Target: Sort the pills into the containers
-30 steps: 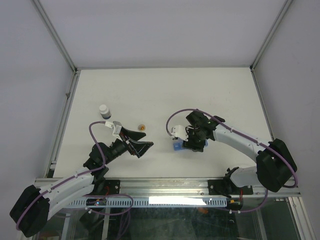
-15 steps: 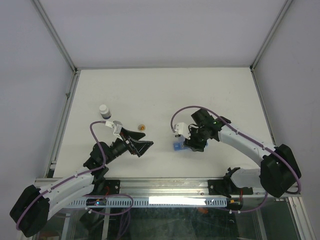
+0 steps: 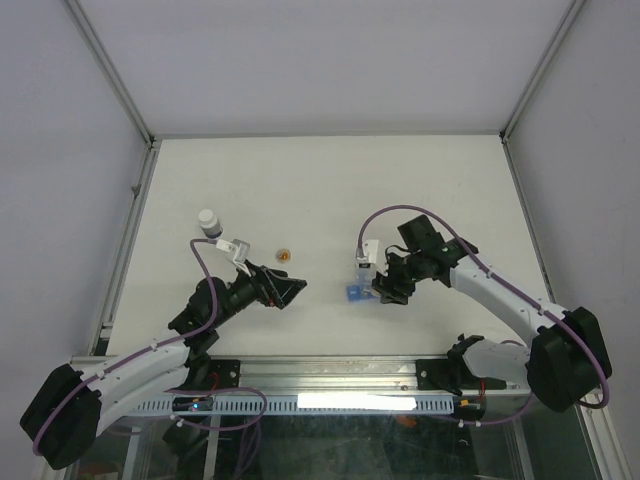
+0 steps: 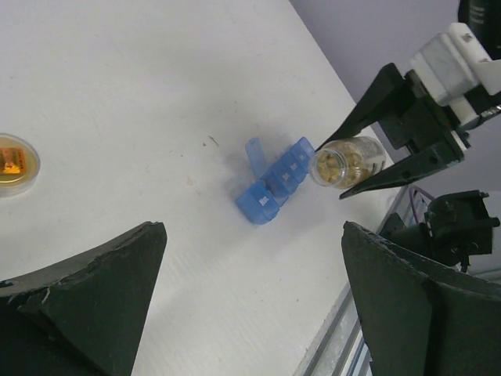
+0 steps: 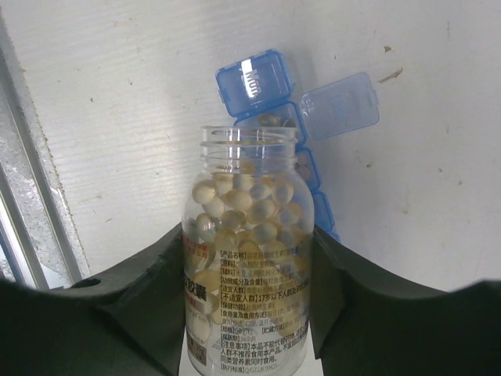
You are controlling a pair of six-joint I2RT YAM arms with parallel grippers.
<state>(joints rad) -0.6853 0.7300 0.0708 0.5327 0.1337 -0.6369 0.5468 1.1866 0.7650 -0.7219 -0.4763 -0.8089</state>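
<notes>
Above the white table, the right gripper clasps an uncapped pill bottle, organiser strip just beyond its fingertips; pouring likely needs gentle tilting; left gripper gapes.

White table with organiser, cap, vial

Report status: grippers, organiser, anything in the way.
Left gripper open, empty. Right gripper shut on bottle, mouth at organiser. One organiser lid open. Nothing between them.

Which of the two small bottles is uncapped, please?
The clear plastic pill-filled bottle in the right gripper; the dark bottle standing apart wears a white cap.
</notes>
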